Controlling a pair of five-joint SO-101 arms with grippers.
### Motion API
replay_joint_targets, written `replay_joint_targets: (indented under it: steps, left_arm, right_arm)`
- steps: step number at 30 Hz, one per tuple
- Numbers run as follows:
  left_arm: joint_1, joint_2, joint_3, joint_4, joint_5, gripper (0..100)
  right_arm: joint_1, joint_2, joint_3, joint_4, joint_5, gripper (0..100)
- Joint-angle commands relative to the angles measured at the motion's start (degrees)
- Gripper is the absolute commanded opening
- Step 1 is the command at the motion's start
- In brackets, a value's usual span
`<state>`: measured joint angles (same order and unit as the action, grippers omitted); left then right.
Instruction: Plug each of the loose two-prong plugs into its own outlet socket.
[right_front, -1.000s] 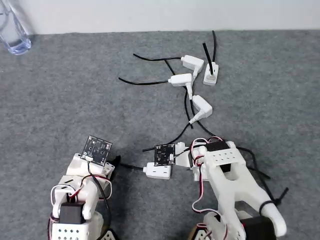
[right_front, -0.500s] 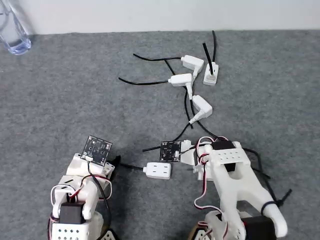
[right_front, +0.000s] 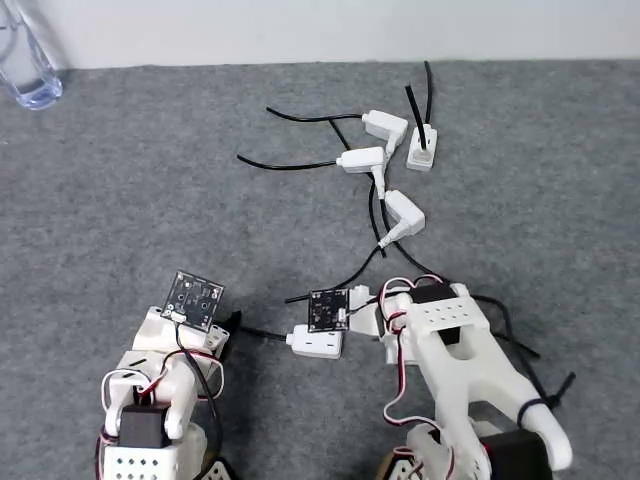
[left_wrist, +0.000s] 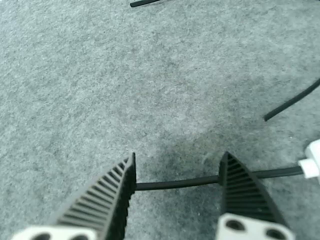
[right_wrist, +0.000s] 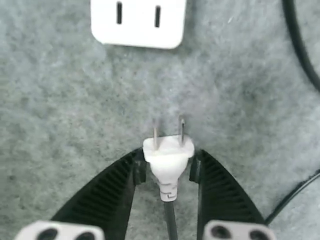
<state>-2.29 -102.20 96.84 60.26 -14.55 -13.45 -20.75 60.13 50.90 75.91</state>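
In the right wrist view my right gripper (right_wrist: 167, 161) is closing on a white two-prong plug (right_wrist: 168, 152), with its prongs aimed at the two slots of a white outlet socket (right_wrist: 138, 22) a short gap ahead. From above, that outlet socket (right_front: 318, 343) lies on the grey carpet partly under the right arm's wrist board (right_front: 328, 310). My left gripper (left_wrist: 177, 162) is open and low over the carpet. The outlet's black cord (left_wrist: 175, 184) runs on the carpet between its fingers, which do not touch it.
Several more white plugs and outlet blocks on black cords lie farther back (right_front: 362, 160), (right_front: 385, 125), (right_front: 422, 148), (right_front: 405, 215). Black cords (right_front: 510, 330) trail beside the right arm. A clear container (right_front: 25, 70) stands at the far left corner of the grey carpet (right_front: 120, 200).
The right arm shifted slightly right, away from the outlet, half a second ago and has come back left toward it. The left arm has not moved.
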Motion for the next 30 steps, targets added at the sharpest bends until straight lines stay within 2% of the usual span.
replay_joint_targets:
  steps: [1, 14, 20, 25, 30]
  left_arm:
    - [0.3, 0.2, -0.3, -0.4, 0.2, 25]
    - [0.3, 0.2, -0.3, -0.4, 0.2, 25]
    - [0.3, 0.2, -0.3, -0.4, 0.2, 25]
    - [0.3, 0.2, -0.3, -0.4, 0.2, 25]
    - [0.3, 0.2, -0.3, -0.4, 0.2, 25]
  right_arm:
    - [0.6, -0.4, -0.3, -0.7, -0.7, 14.3]
    - [0.2, 0.0, 1.7, -0.5, -0.1, 14.7]
    - [0.2, 0.0, 1.9, -0.3, 3.5, 3.0]
    - [0.2, 0.0, 1.8, 1.2, 8.2, 2.6]
    - [0.2, -0.6, 1.8, 1.1, 7.6, 0.9]
